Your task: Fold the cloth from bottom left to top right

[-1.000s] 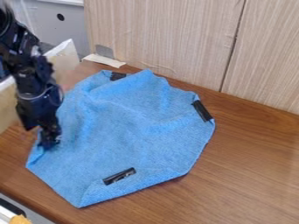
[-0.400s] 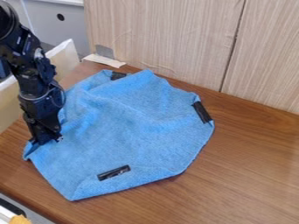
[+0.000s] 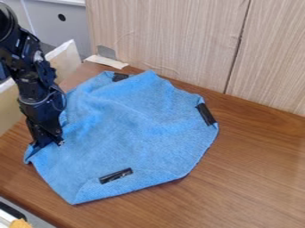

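Now, tool: it (image 3: 47, 141) hangs down over the left part of the cloth (image 3: 131, 129), its tip at the cloth near the left corner; how far it is open, and whether it has hold of the cloth, I cannot tell.
Arm: black (image 3: 33, 69), it comes in from the upper left and leads down to the tool.
Cloth: blue, lying widely spread on the brown wooden worktop (image 3: 256, 178), with soft wrinkles and an uneven outline.
Strips on the cloth: three black ones, namely one (image 3: 115, 176) near the lower edge, one (image 3: 206, 114) along the right edge, and one (image 3: 120, 77) at the upper edge.
Left side: behind the tool is a beige panel (image 3: 67, 60), which stands beside the worktop.
Back side: light wood boards (image 3: 166, 40) rise upright, with a dark seam between them; a pale flat piece (image 3: 106, 61) lies at their foot, near the upper edge of the cloth.
Lower left corner: a small orange piece (image 3: 21, 223) is seen.
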Motion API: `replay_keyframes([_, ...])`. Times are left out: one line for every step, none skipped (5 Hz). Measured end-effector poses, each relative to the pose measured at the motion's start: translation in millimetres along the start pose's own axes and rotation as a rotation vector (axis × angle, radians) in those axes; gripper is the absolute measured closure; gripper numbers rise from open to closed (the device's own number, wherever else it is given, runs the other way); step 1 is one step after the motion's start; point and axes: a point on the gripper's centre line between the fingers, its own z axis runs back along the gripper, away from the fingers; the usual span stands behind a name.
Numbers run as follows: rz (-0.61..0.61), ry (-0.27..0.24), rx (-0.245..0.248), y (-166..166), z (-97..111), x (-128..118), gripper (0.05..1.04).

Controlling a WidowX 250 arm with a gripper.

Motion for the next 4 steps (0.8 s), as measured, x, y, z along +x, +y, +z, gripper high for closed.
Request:
replay_keyframes([0.019, -0.03, 0.012, 3, 16, 2, 0.998])
replay_keyframes([0.011, -0.089, 0.025, -4, 44, 23, 0.998])
replay_keyframes([-0.034, -0.153, 0.056, -19, 74, 52, 0.998])
replay_keyframes([-0.135, -0.239, 0.068, -47, 98, 95, 0.998])
